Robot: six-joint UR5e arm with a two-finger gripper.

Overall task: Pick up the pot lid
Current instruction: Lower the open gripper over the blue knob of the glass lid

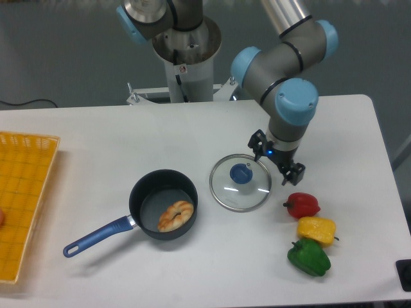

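The pot lid (226, 190) is round glass with a metal rim and a blue knob (241, 173). It lies flat on the white table (96, 141), just right of the dark pot. My gripper (277, 158) hangs over the lid's right edge, a little right of the knob. Its two black fingers (259, 142) are spread apart with nothing between them, so it is open. How high the fingers are above the lid I cannot tell.
A dark pot (163, 204) with a blue handle (96, 236) holds a bread roll (175, 215). Red (303, 205), yellow (317, 230) and green (309, 256) peppers sit right of the lid. A yellow basket (22, 192) lies at the left edge.
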